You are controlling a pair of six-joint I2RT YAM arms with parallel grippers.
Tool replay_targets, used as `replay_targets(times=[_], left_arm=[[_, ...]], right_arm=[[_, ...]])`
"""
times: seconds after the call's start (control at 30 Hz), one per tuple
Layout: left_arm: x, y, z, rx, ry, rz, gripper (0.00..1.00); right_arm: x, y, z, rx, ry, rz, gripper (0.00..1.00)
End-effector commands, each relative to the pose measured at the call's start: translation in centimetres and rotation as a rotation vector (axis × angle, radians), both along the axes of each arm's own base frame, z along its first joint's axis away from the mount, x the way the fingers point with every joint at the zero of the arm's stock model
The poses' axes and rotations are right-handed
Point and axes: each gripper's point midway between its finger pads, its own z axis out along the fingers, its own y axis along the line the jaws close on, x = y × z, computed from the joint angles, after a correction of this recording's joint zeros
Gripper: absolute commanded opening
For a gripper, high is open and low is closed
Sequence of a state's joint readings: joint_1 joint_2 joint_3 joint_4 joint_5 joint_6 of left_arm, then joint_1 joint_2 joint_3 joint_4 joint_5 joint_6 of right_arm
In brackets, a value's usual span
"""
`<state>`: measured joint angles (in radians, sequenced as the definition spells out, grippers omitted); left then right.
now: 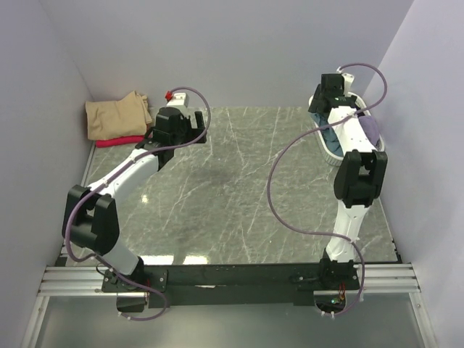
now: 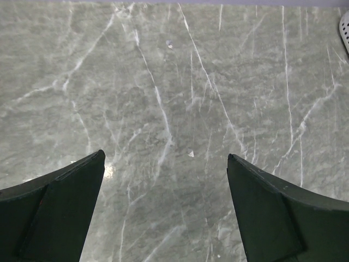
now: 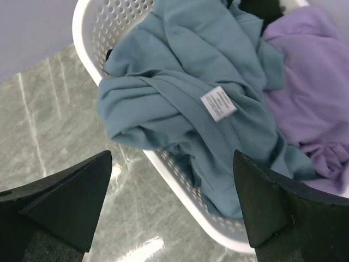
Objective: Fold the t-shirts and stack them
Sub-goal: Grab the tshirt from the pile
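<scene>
— How many claws, and doing what?
— Two. Left claw (image 2: 165, 155) spread wide over the bare marble table (image 2: 163, 82), gripping nothing. Right claw (image 3: 172, 155) spread just as wide, also gripping nothing, hanging above the near rim of one white basket (image 3: 98, 22).

— And shirts?
— Five by colour. Teal shirt (image 3: 163, 103) straight ahead of the right claw, between and beyond its fingers, crumpled, with one white label (image 3: 218, 102) facing up. Lilac shirt (image 3: 311, 82) ahead on the right finger's side, touching the teal. Black shirt (image 3: 267, 8) farther ahead, only a sliver. Tan shirt (image 1: 116, 116) and red shirt (image 1: 116, 142) near the left claw on the wall side, outside its own camera's view.

— Anything hidden or hard to read?
— Plenty. Most of the black cloth buried under teal and lilac, so hard to call it a shirt with certainty. Red mostly covered by the tan lying on it, showing only as a strip along the near edge. Lilac cut off by the picture's right edge. Label print too small to read. Basket half masked by the right arm from above, and in the left wrist view only a white corner far ahead to the right.

— Contents of the basket?
— Teal, lilac and black together, with the teal spilling over the rim nearest the right claw. Tan and red out on the table, stacked.
</scene>
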<state>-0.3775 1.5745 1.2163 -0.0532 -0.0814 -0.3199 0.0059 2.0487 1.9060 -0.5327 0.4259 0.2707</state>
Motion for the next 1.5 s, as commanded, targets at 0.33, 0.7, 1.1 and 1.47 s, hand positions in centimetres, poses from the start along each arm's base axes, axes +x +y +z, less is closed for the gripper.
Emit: replay_targets(times=[0.33,0.7,1.1,1.47], left_arm=[[1.2,-2.6,0.3,-0.072,-0.005,-0.084,0.99],[1.5,-2.8,-0.1,-0.064,0.003,-0.096,1.0],[1.5,-3.4,0.5,-0.093,-0.002,-0.114,1.0],[0.4,-4.0,2.3,-0.149,-0.036,-0.149,0.99]], right_arm=[[5.1,1.7,-1.0,0.065,-0.035,0.08,0.81],[6.2,1.8,-2.8,0.088,-0.015,0.069,0.54],[0.6,5.7,10.1,0.082,-0.329,0.289,0.0],[-8.7,10.5,22.1,0.03,-0.477,0.477,0.0]])
